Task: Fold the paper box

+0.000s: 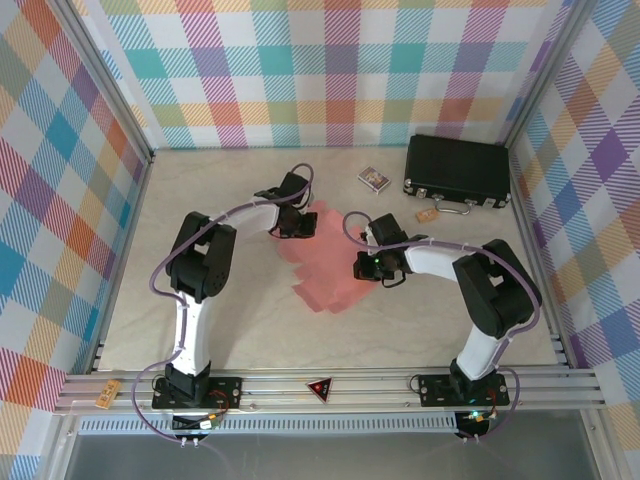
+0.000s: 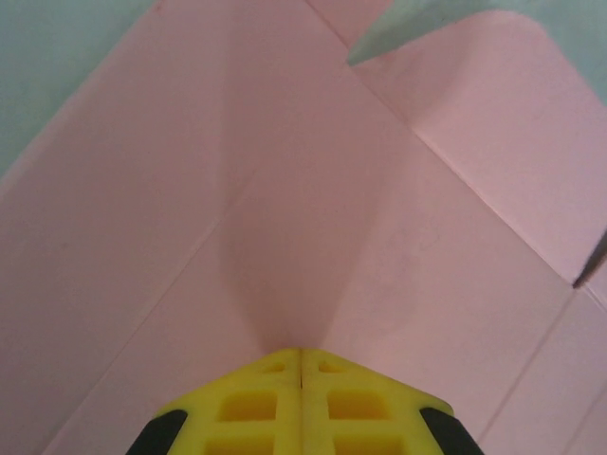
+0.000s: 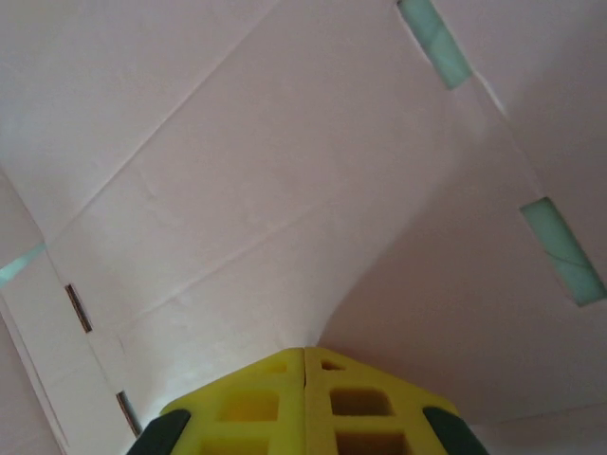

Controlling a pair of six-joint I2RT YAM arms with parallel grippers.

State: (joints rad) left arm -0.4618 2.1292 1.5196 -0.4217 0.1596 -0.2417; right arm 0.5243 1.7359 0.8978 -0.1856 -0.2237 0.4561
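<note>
The paper box [image 1: 322, 268] is a flat salmon-pink die-cut sheet lying mid-table between the two arms. My left gripper [image 1: 293, 222] sits at the sheet's far left edge. In the left wrist view its yellow fingers [image 2: 256, 398] are pressed together, and the pink sheet [image 2: 313, 190] lies flat under their tip [image 2: 302, 351]. My right gripper [image 1: 373, 266] is at the sheet's right edge. Its jaws are shut as well, and the cardboard [image 3: 266, 190] lies flat, with the edge of a shadow that runs to their tip [image 3: 304, 351]. Slots [image 3: 434, 43] in the sheet show the table beneath.
A black hard case [image 1: 457, 168] with latches lies at the back right. A small patterned card pack [image 1: 374, 178] rests to its left, and a small tan tag [image 1: 428, 215] lies in front of it. Checked walls close in the table on three sides.
</note>
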